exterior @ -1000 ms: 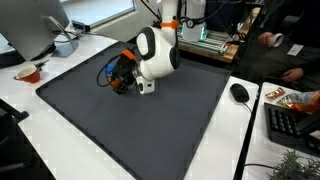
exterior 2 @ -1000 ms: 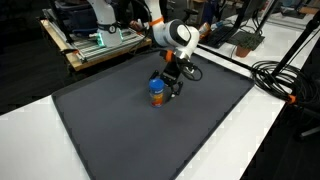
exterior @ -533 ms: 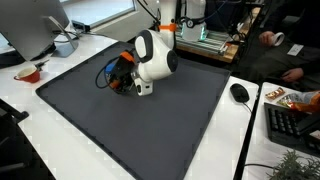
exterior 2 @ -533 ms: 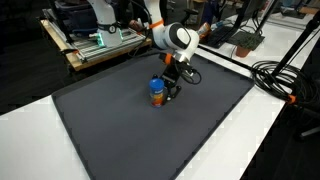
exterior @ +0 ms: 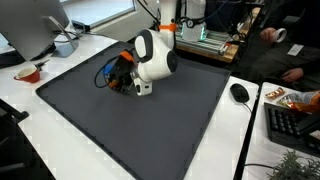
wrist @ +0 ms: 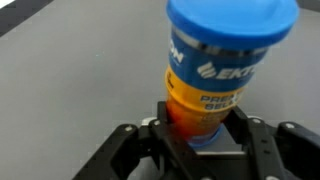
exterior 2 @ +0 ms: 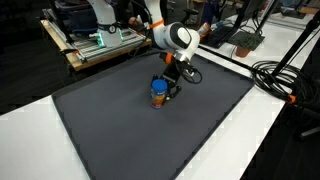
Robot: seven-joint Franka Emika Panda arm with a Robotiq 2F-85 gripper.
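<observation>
An orange can with a blue lid (wrist: 225, 55) fills the wrist view, with white lettering on a blue band. My gripper (wrist: 203, 132) is shut on the can's lower orange part, a black finger pressed against each side. In an exterior view the can (exterior 2: 158, 92) stands on the dark grey mat (exterior 2: 130, 130) with my gripper (exterior 2: 166, 90) around it from the side. In an exterior view the black gripper hides most of the can; only black fingers (exterior: 121, 80) and a bit of orange and blue show.
A red cup sits on the white table beside the mat. A black mouse (exterior: 239, 92), a keyboard (exterior: 290, 125) and a person's hand (exterior: 296, 74) are past the mat's other edge. Black cables (exterior 2: 285, 75) lie nearby.
The fingers have come together onto the can over the last second. The arm and the can have stayed in place.
</observation>
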